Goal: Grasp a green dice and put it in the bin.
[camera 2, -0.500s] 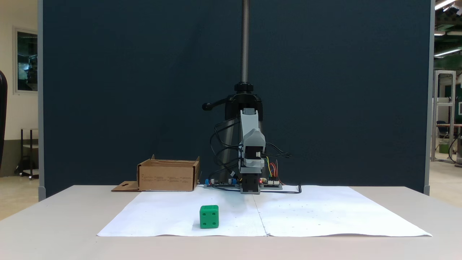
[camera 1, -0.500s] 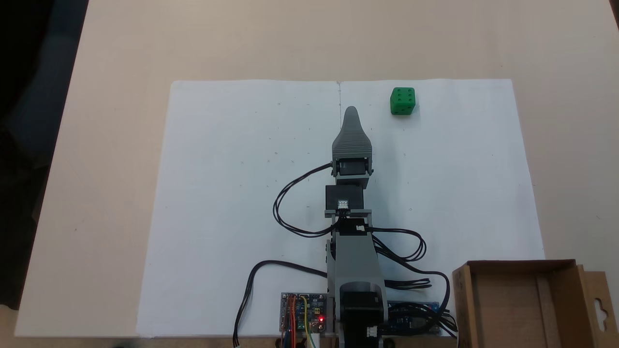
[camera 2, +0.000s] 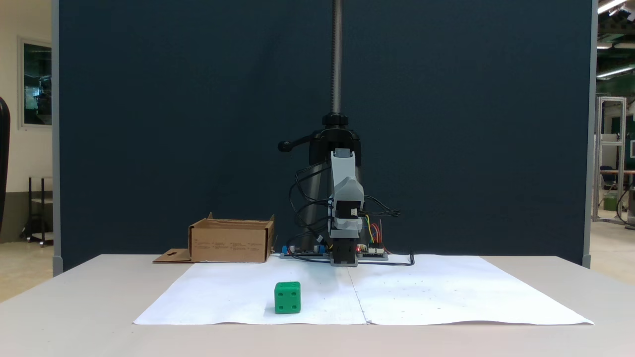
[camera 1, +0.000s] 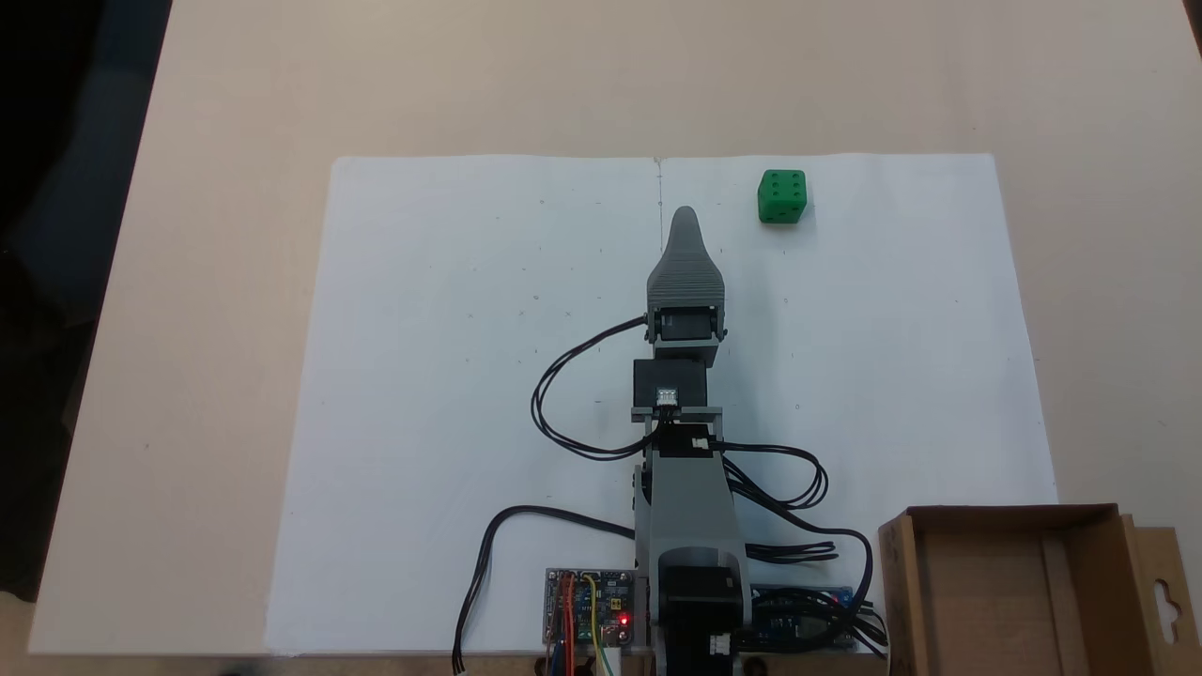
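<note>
From the fixed view above, I read the gripper (camera 1: 684,218) pointing toward 12 o'clock over the white paper sheet (camera 1: 423,376). Its jaws lie stacked one behind the other, so I cannot tell whether they are released or clenched. The green dice (camera 1: 782,196) rests on the sheet at roughly 2 o'clock from the gripper tip, apart from it, untouched. The bin (camera 1: 1024,591) stands at 3 o'clock from the arm base, well apart from the dice. In the fixed view from the front, the dice (camera 2: 287,297) sits near the sheet's front edge, and the bin (camera 2: 231,241) is behind it to the left.
</note>
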